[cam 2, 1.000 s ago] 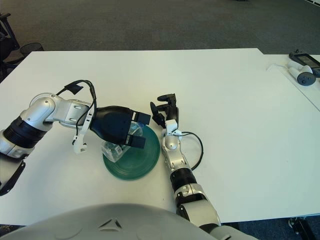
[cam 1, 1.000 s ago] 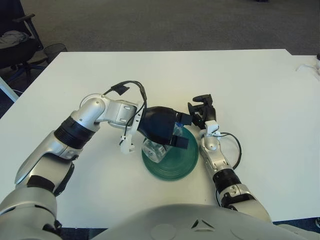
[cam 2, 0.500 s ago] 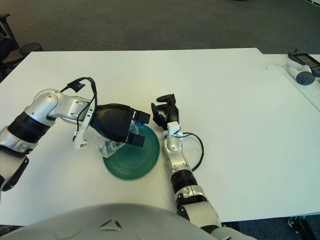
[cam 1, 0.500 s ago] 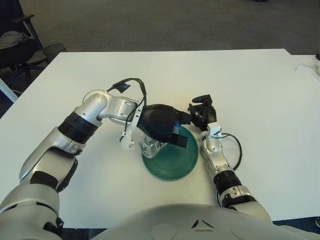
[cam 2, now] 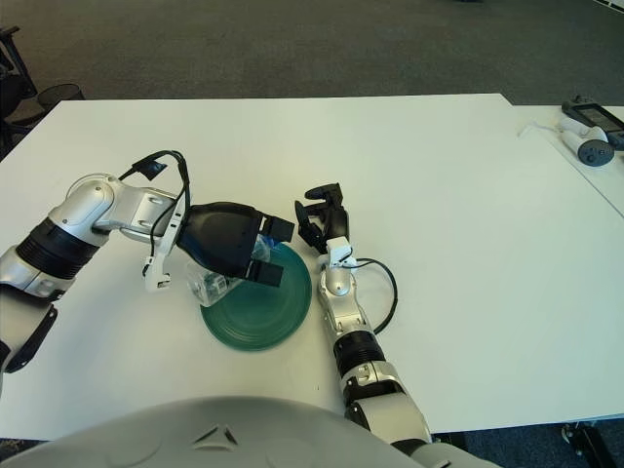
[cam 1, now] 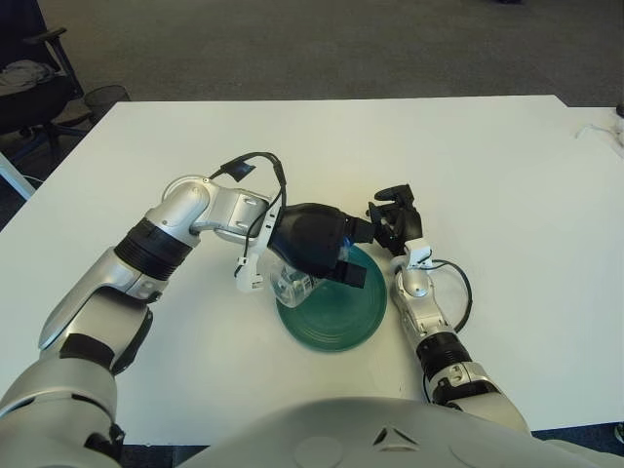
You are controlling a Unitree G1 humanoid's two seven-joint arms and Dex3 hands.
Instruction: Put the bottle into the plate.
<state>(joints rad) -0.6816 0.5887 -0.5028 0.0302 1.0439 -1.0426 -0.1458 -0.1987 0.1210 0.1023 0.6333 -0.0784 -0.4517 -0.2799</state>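
A clear plastic bottle [cam 1: 291, 285] is held in my left hand [cam 1: 314, 252] over the left rim of the green plate [cam 1: 336, 314]. The black fingers are curled around the bottle, and its lower end shows below the palm, close to the plate's edge. I cannot tell if the bottle touches the plate. My right hand [cam 1: 392, 216] rests on the table just right of the plate's far edge, fingers curled, holding nothing. The same scene shows in the right eye view, with the bottle [cam 2: 213, 286], the plate [cam 2: 258, 312] and the left hand [cam 2: 234, 252].
The white table [cam 1: 468, 166] spreads wide around the plate. A cable [cam 1: 460, 285] loops off my right forearm. Small devices [cam 2: 590, 132] lie on a neighbouring table at the far right. A chair [cam 1: 34, 83] stands off the table's far left corner.
My left hand lifted and drew the bottle a little left and back, from over the plate's inside to its left rim. In the last half second almost nothing moved. The right hand stayed put.
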